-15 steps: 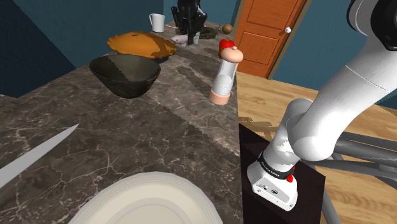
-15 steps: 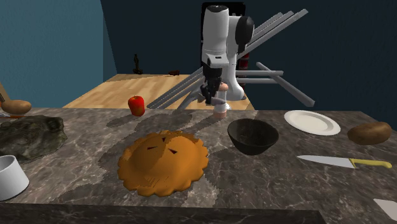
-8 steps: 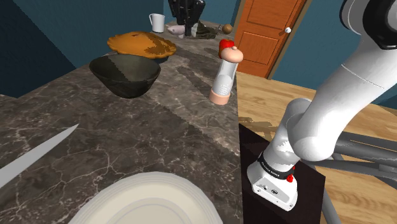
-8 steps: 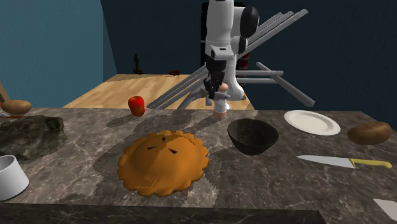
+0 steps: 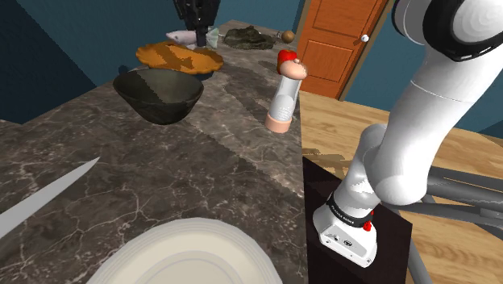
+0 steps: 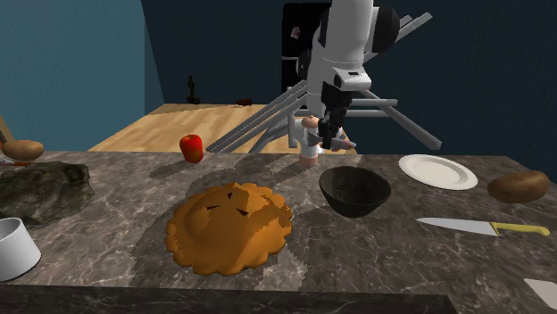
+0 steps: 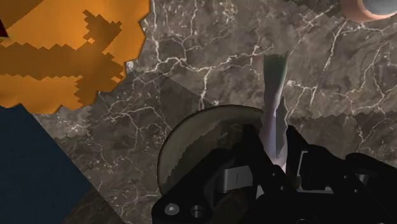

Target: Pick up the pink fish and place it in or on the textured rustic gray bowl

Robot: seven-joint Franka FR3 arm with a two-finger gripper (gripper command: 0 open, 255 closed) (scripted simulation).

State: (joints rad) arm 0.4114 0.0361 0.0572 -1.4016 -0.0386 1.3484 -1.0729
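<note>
Tool [image 7: 273, 137] is clamped on the fish [image 7: 275, 83]. Both black fingers [image 7: 253, 149] press its sides, and the gap betw. them is no wider than the fish. The fish is pale grey w/ a faint pink tinge, seen edge-on in the wrist view, and sticks out past the fingertips. It's held in the air, off the surface [image 5: 201, 153].

Directly below the tool in the wrist view sits the dark grey bowl [image 7: 203, 146], upright, its rim passing behind the fish. The fish's free end runs on past the rim over bare marble. In the 2nd exterior view the tool hangs above the bowl's far side, not touching it.

Just beside the bowl is an orange-brown pie [image 6: 229, 227]. A pinkish cylinder [image 5: 280, 101] stands upright near the surface edge, apart from the bowl, w/ a red apple [image 6: 191, 147] further along that edge.

To the 2nd exterior view's right of the bowl are a white plate [image 6: 437, 171], a knife [image 6: 482, 227] w/ a yellow handle and a brown potato [image 6: 518, 185], all apart from each other.

The white arm [image 5: 427, 89] rises from the stand [image 5: 355, 234]. An orange door [image 5: 338, 40] is in the background.
</note>
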